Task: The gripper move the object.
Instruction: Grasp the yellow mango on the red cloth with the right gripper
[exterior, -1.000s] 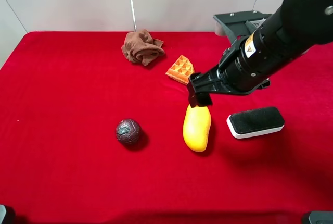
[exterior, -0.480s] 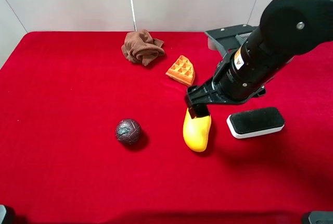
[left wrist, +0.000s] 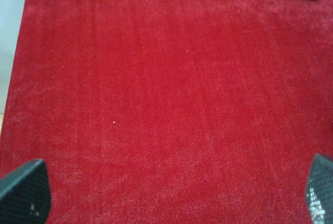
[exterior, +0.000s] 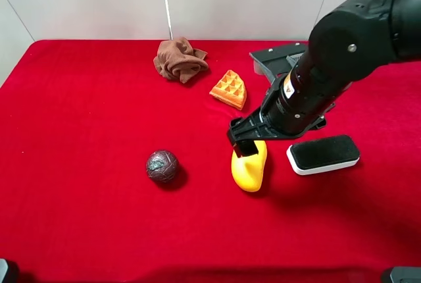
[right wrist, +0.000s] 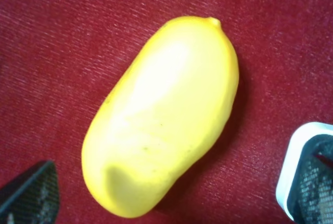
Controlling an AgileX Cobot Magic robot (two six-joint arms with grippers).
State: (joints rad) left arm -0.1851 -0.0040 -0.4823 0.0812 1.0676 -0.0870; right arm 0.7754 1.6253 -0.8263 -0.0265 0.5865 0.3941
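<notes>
The glossy yellow mango (exterior: 248, 172) lies on the red cloth right of centre. It fills the right wrist view (right wrist: 161, 114). My right gripper (exterior: 245, 143), the black claw on the bulky black arm, hangs right over the mango's far end. It is open, with one fingertip on each side of the mango in the right wrist view (right wrist: 171, 193), and holds nothing. My left gripper (left wrist: 171, 190) is open and empty above bare red cloth. It is out of the exterior view.
A black-and-white eraser (exterior: 323, 154) lies just right of the mango, and its edge shows in the right wrist view (right wrist: 297, 174). An orange waffle wedge (exterior: 229, 88) and a crumpled brown cloth (exterior: 179, 59) lie further back. A dark purple ball (exterior: 162, 165) lies to the left.
My right arm has moved down and to the left, and the open gripper now sits lower over the mango's far end. The mango has not moved.
</notes>
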